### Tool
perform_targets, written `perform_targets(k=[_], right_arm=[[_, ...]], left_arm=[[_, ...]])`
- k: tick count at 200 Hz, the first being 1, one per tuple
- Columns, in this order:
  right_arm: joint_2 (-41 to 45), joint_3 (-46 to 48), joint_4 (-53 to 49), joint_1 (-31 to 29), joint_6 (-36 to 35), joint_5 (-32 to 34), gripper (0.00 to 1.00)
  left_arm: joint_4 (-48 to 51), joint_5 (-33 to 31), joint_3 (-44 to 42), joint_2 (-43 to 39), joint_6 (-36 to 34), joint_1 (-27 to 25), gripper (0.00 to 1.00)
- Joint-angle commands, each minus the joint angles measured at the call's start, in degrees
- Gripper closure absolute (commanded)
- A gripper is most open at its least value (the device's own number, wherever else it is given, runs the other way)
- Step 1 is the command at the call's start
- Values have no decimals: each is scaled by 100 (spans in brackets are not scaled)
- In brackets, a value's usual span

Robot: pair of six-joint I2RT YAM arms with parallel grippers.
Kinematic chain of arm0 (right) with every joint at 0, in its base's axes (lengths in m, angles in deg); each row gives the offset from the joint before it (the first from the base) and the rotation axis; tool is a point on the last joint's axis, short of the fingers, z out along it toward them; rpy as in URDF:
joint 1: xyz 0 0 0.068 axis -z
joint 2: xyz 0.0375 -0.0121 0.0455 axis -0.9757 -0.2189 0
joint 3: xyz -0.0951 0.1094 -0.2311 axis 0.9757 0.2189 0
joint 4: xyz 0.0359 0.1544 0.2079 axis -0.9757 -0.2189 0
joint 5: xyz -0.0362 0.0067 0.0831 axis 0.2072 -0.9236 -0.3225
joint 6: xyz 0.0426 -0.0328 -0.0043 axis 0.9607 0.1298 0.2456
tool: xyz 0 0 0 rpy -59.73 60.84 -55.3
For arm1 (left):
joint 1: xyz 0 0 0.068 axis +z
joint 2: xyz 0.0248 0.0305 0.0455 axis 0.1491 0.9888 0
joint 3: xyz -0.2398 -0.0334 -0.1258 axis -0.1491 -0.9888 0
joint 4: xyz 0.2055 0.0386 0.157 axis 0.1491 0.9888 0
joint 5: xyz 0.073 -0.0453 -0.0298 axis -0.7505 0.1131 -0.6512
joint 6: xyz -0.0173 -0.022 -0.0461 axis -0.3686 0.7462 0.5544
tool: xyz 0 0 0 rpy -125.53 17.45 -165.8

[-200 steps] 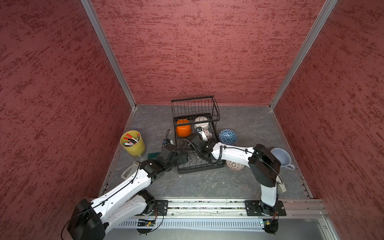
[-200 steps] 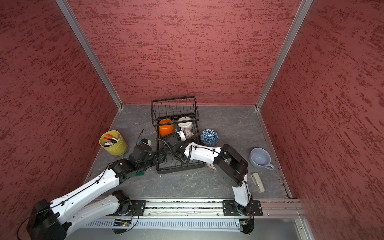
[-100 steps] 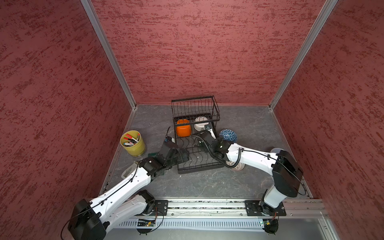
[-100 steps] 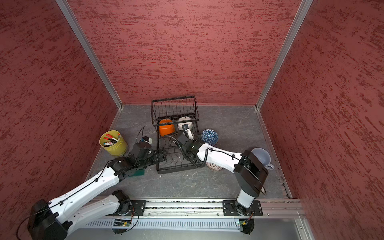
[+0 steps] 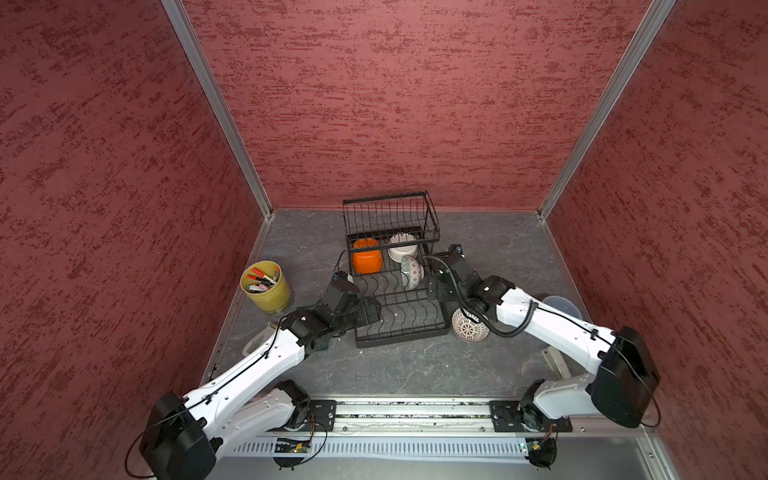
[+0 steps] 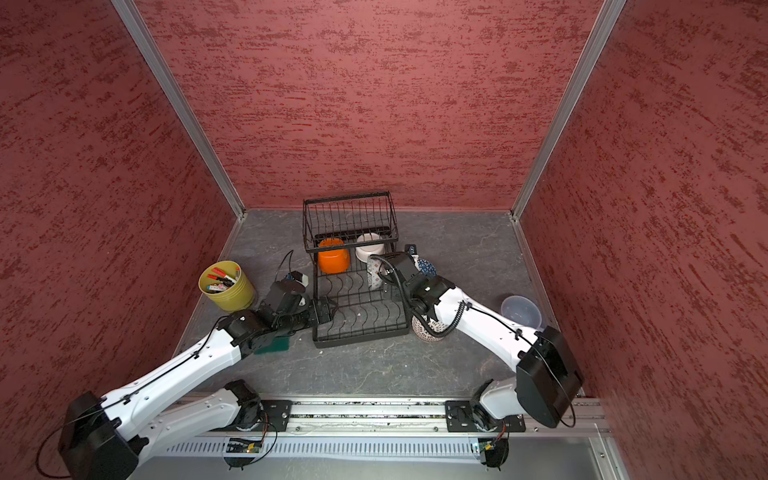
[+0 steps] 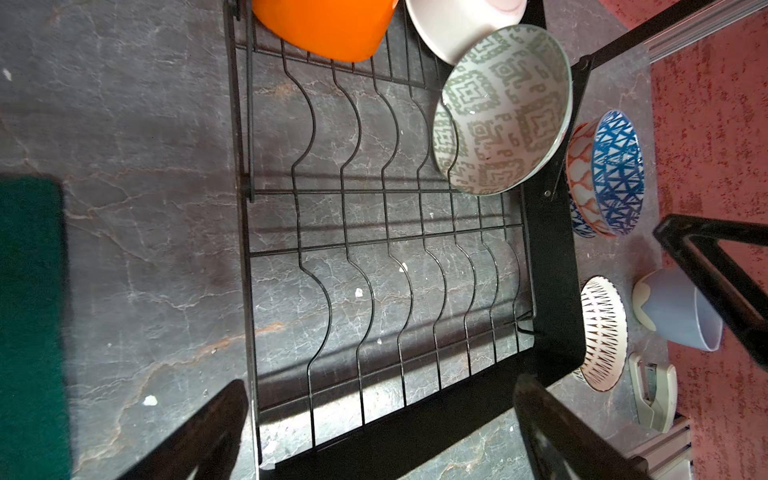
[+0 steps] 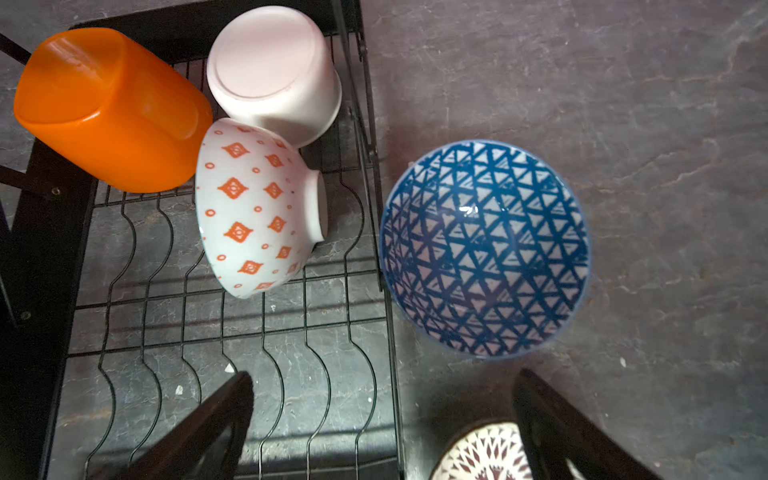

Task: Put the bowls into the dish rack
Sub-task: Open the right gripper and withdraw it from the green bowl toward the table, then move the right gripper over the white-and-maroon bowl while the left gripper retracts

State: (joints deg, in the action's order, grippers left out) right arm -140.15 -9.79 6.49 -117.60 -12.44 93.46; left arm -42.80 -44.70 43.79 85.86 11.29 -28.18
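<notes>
The dish rack [image 5: 401,338] holds the orange bowl [image 5: 366,262], white bowl [image 5: 402,252] and patterned bowl [image 5: 411,272]; the left hand [image 7: 380,390] and right hand [image 8: 384,376] stand wide and empty at its sides.

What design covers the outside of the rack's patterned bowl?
The bowl has orange diamonds on white; clearest in the right wrist view.

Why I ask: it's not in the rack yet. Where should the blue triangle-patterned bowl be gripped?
By the rim, probably from straight above: the blue triangle-patterned bowl stands upright, mouth up, close beside the dish rack, so pinch its wall on the side away from the wires.
</notes>
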Motion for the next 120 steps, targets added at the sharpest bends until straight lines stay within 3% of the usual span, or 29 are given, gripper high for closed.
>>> perform_targets(k=[1, 95, 120], right_arm=[[295, 219, -482, 275, 418, -252, 4], [1311, 1212, -972, 1500, 933, -1025, 24], [1479, 1423, -1006, 1586, 1017, -1164, 29]], left_arm=[[213, -78, 250, 90, -263, 31, 0], [579, 213, 291, 46, -497, 614, 0], [577, 325, 240, 120, -577, 742, 0]])
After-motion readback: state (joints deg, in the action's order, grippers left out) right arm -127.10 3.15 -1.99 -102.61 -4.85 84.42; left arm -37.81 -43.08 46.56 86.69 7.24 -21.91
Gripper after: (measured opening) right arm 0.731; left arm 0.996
